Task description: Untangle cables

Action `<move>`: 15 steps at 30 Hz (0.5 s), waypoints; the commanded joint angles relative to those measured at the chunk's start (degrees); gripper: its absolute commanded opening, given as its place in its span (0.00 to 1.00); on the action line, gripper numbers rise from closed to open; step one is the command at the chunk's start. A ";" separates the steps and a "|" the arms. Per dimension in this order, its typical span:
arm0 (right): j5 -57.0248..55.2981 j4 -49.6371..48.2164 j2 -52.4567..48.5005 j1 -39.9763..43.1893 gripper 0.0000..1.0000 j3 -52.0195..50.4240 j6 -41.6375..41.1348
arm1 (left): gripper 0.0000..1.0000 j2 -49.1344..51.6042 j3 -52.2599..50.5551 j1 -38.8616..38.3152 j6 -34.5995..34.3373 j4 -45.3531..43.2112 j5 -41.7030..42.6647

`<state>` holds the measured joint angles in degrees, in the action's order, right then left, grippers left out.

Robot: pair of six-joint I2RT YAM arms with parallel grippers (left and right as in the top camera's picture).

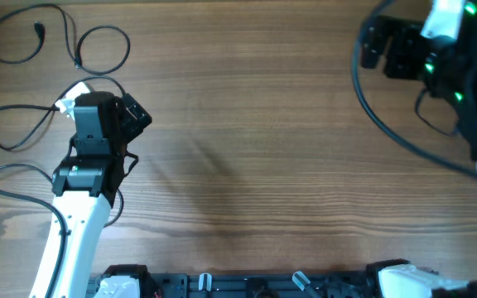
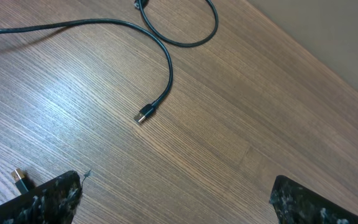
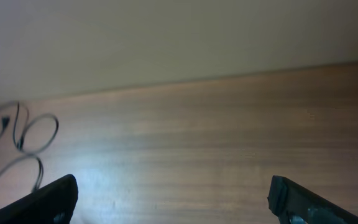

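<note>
The cables [image 1: 98, 50] lie as loose thin black loops at the table's far left; another loop [image 1: 11, 124] lies beside my left arm. My left gripper [image 1: 102, 106] hangs just below these loops, open and holding nothing. In the left wrist view a cable [image 2: 166, 68] curves down to a metal plug [image 2: 145, 114] ahead of the open left gripper [image 2: 174, 186]. A second plug [image 2: 19, 179] lies by the left finger [image 2: 48, 199]. My right gripper [image 1: 371, 45] is open at the far right, well away from the cables [image 3: 36, 130], which the right wrist view shows blurred and distant beyond the empty right gripper [image 3: 173, 186].
A thicker black wire [image 1: 387, 124] arcs from the right arm over the table's right side. The table's far edge [image 3: 229, 78] runs close behind the cables. Arm bases and a black rail [image 1: 247, 285] line the near edge.
</note>
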<state>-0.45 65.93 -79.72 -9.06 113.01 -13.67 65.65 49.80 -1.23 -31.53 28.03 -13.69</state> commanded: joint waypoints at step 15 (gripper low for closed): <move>-8.39 -23.96 31.30 -0.07 1.00 -37.94 -10.67 | 1.00 -0.81 0.46 -0.31 1.14 -0.09 -0.94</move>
<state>-8.08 46.59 -58.28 -9.06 86.39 -25.76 65.65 49.80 -1.23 -31.53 28.18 -13.69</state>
